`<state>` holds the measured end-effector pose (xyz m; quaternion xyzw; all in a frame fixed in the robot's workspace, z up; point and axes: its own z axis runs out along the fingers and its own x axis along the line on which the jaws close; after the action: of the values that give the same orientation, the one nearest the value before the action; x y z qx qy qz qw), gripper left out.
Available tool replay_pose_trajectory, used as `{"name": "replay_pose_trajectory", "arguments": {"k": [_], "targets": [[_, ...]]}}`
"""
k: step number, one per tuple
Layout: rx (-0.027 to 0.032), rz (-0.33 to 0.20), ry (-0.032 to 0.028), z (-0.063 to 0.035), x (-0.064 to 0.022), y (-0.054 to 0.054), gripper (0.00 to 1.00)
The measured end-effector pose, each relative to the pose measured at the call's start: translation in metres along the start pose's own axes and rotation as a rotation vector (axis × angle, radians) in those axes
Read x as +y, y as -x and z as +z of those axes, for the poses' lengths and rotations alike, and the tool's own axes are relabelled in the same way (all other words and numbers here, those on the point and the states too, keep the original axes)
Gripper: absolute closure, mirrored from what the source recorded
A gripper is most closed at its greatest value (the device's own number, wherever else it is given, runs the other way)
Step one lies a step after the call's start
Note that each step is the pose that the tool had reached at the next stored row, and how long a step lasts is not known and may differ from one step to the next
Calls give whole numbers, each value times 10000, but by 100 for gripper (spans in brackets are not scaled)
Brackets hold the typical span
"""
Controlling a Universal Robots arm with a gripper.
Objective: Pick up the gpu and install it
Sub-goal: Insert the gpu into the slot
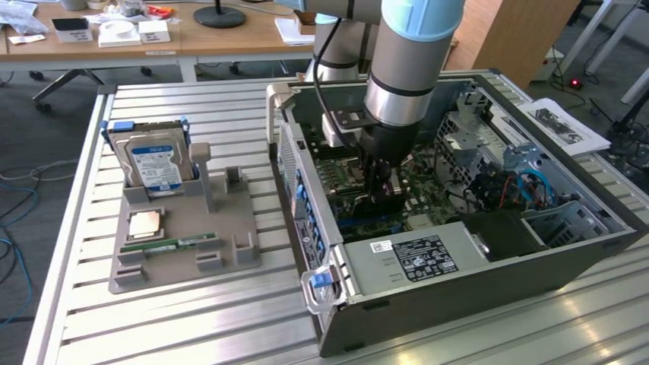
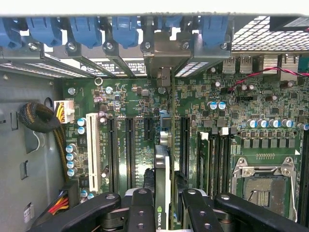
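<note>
The gpu (image 2: 162, 169) stands on edge between my fingers, with a logo showing on its near face. It is down over the green motherboard (image 2: 120, 104), in line with the row of long black expansion slots (image 2: 129, 150). Its metal bracket (image 2: 164, 53) reaches the case's rear wall under the blue latches (image 2: 87, 29). I cannot tell whether its edge sits in a slot. My gripper (image 2: 169, 205) is shut on the card. In the exterior view my gripper (image 1: 385, 194) reaches down inside the open computer case (image 1: 457, 258), with the dark gpu (image 1: 388, 205) at its tip.
On the exterior view's left a grey holder tray (image 1: 182, 251) carries a hard drive with a blue label (image 1: 157, 163), a green memory stick (image 1: 167, 245) and a small square chip (image 1: 145, 223). An empty processor socket (image 2: 263, 186) and cable bundles (image 2: 41, 118) flank the card.
</note>
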<state>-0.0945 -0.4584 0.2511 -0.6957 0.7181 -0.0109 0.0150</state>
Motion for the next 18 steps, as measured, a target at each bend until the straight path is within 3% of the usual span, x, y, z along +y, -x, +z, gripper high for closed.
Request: {"name": "replay_pose_trajectory", "arguments": {"k": [18], "targets": [[-2, 0, -2, 6, 1, 0, 73]]}}
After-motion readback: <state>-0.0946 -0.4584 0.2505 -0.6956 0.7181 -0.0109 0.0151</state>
